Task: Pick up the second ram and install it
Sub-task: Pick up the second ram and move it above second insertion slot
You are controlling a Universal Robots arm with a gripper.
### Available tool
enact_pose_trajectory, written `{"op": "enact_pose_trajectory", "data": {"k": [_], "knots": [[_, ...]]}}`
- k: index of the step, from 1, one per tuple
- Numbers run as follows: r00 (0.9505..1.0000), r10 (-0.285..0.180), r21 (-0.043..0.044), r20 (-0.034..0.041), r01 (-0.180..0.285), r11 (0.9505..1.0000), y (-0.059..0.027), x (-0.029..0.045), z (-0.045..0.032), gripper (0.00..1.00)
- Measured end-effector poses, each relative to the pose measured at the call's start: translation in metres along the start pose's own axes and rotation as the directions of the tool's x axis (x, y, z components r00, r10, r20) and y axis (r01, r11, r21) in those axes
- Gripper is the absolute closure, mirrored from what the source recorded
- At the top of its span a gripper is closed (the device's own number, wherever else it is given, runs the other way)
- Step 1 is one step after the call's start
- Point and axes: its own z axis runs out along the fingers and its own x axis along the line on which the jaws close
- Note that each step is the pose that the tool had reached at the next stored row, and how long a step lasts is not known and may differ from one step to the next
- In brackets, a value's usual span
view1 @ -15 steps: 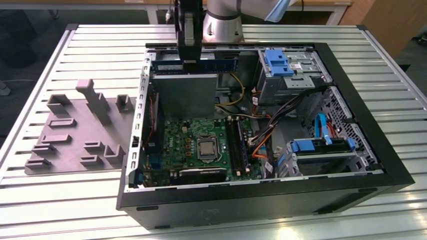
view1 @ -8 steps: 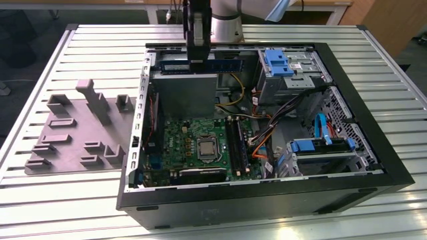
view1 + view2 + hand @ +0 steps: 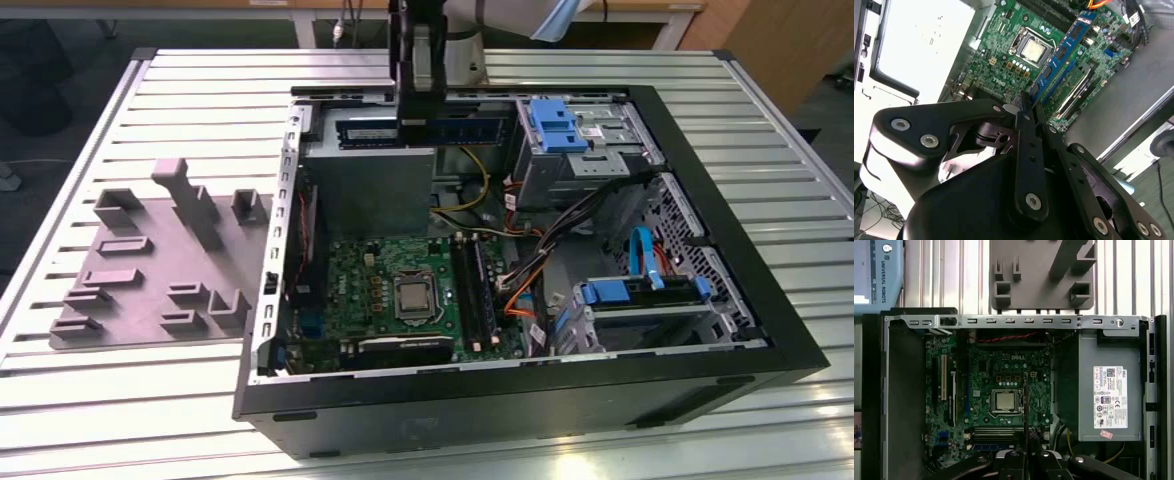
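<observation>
Holding second ram [image 3: 470, 130] clamped at mid-length in gripper [image 3: 418, 128], long edge level. Hanging high over open PC case [image 3: 534, 390], toward the top of the exterior view, well apart from motherboard [image 3: 380, 265] and black memory slots [image 3: 470, 285]. In second wrist view, sticking out past gripper over the board. Not seated in any slot. 1 stick held.

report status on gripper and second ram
Gripper shut on long blue-green memory stick. Stick held above open black computer case, not yet in long black slots. Orange cables beside slots.
</observation>
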Motion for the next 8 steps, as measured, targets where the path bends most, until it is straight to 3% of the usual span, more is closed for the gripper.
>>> {"op": "enact_pose_trajectory", "data": {"k": [8], "knots": [[1.0000, -0.007, -0.0002, -0.0001, 0.007, 1.0000, -0.0184, -0.0004, -0.0003, 0.86]]}}
